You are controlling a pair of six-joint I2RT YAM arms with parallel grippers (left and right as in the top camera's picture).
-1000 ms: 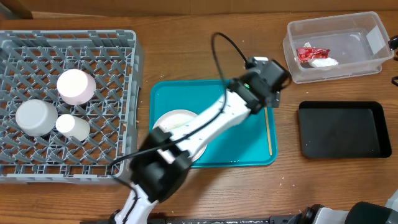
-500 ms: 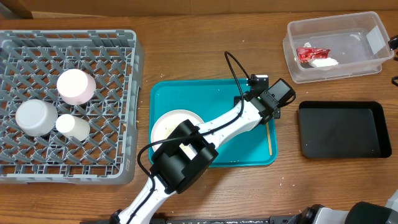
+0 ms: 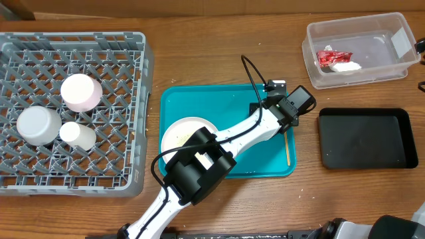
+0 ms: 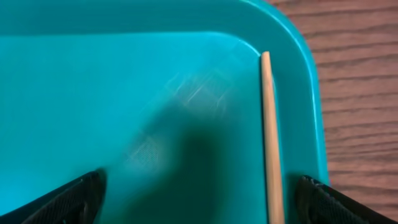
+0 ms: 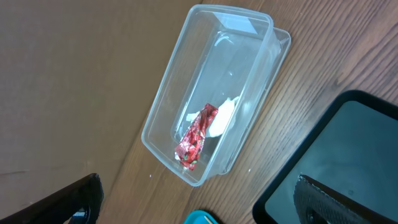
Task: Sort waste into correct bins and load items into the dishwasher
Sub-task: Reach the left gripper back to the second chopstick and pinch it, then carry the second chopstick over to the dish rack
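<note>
The grey dish rack [image 3: 119, 66] filled the frame's left, the teal tray [image 3: 192, 99] sat centre, and the upper-right clear tub [image 3: 378, 30] held the red wrapper [image 3: 329, 57]. The left tool [image 4: 199, 199] hung open over a chopstick [image 4: 272, 143] along the tray's right edge. The right tool [image 5: 199, 202] was open too.

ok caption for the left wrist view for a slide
Open left tool above a wooden chopstick lying along the edge of the teal tray

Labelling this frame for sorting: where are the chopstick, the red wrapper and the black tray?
chopstick [image 4: 270, 137], left wrist view, middle of its shaft.
red wrapper [image 5: 194, 138], right wrist view, its centre.
black tray [image 3: 364, 138], overhead view, bare floor.
</note>
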